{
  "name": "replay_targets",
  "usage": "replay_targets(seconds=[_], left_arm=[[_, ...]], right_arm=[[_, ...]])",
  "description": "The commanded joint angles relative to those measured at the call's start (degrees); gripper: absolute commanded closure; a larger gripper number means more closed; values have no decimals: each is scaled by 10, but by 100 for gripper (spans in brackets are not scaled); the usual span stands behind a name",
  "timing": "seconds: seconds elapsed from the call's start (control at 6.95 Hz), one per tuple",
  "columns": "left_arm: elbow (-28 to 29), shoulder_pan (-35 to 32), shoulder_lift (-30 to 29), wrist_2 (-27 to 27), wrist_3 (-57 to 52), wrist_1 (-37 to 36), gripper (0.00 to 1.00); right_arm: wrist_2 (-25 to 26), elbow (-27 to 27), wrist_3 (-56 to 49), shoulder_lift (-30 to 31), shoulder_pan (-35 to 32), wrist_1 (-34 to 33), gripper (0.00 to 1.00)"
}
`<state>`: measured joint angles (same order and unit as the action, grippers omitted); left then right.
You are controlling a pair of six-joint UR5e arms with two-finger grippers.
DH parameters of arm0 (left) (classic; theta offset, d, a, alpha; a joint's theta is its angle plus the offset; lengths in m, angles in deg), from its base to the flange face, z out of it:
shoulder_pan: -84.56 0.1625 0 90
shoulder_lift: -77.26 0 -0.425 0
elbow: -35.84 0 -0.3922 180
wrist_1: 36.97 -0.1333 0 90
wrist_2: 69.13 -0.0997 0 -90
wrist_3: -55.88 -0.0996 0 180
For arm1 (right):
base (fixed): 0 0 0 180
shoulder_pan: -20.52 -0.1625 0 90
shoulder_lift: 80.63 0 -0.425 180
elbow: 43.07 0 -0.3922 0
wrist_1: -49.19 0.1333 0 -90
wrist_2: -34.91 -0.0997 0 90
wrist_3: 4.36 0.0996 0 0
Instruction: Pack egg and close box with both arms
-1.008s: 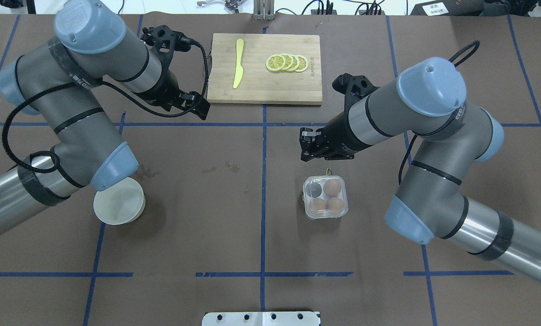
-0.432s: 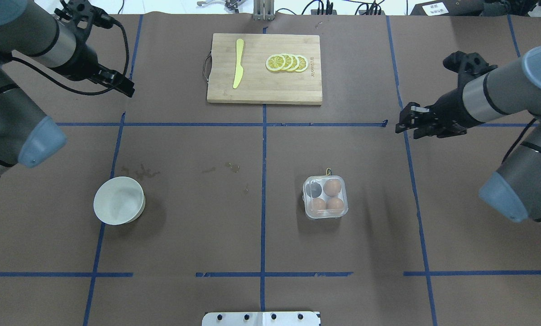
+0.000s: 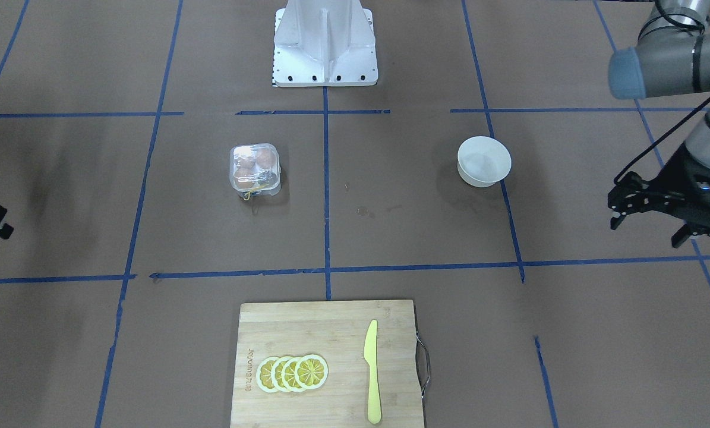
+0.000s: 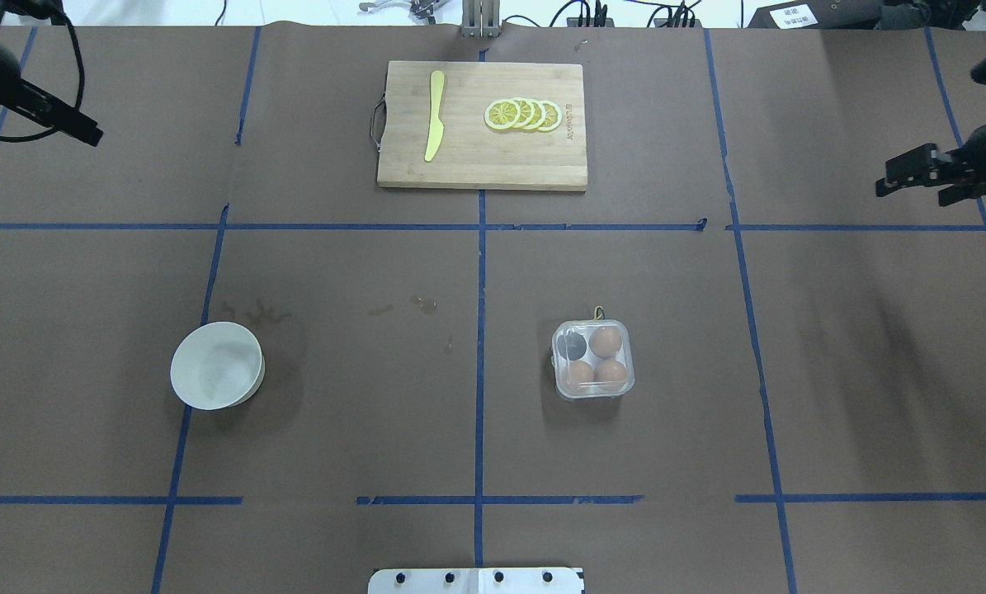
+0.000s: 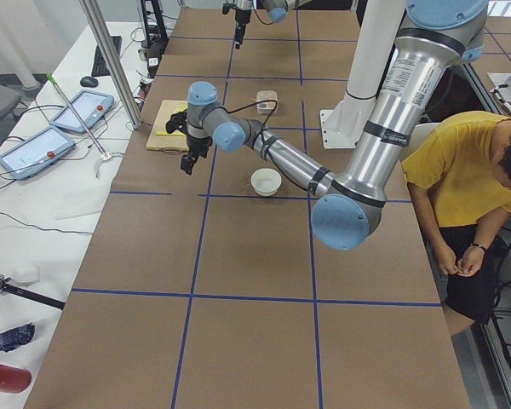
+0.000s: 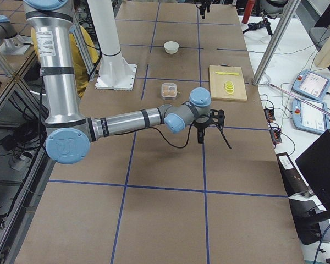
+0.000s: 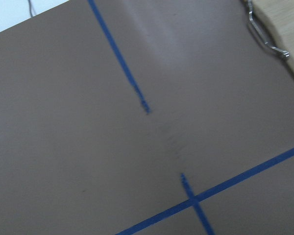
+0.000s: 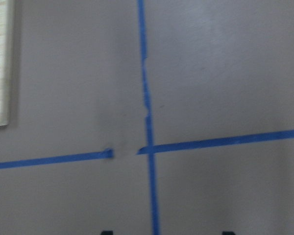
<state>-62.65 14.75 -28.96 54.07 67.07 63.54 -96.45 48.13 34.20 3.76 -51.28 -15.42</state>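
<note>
The clear box [image 4: 592,360] stands right of the table's centre with its lid down; it also shows in the front view [image 3: 255,168]. Three brown eggs fill three cells, one egg [image 4: 606,340] at the far right cell; the fourth cell looks dark. My left gripper [image 4: 80,130] is far off at the table's far left, open and empty; it also shows in the front view [image 3: 646,233]. My right gripper [image 4: 893,181] is at the far right edge, open and empty, its two fingertips [image 8: 106,232] apart over blue tape lines.
A white bowl [image 4: 216,365] stands at the near left. A wooden cutting board [image 4: 482,157] at the far middle carries a yellow knife [image 4: 434,115] and lemon slices [image 4: 523,115]. The white robot base [image 3: 325,41] is at the near edge.
Both arms have swung outward, away from the middle to the table's left and right edges. The box, eggs and bowl have not moved.
</note>
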Motion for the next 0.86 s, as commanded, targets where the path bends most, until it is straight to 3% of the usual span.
replay_targets(seconds=[0.0,0.29,0.58,0.72], left_arm=[[-1,-104,57,70,-96,-13,0],[2,-151,93,71,-132,-14,0],[0,-177,115,72,-217,-80,0],[-6,-177,114,73,-228,-117,0]], right_arm=[[-26,-109,-177,-3,-88,-2,0],[-69,-97,-203,0,-140,-31,0],[-74,-89,-260,-2,-135,-62,0],[-67,-73,-298,-5,-134,-115,0]])
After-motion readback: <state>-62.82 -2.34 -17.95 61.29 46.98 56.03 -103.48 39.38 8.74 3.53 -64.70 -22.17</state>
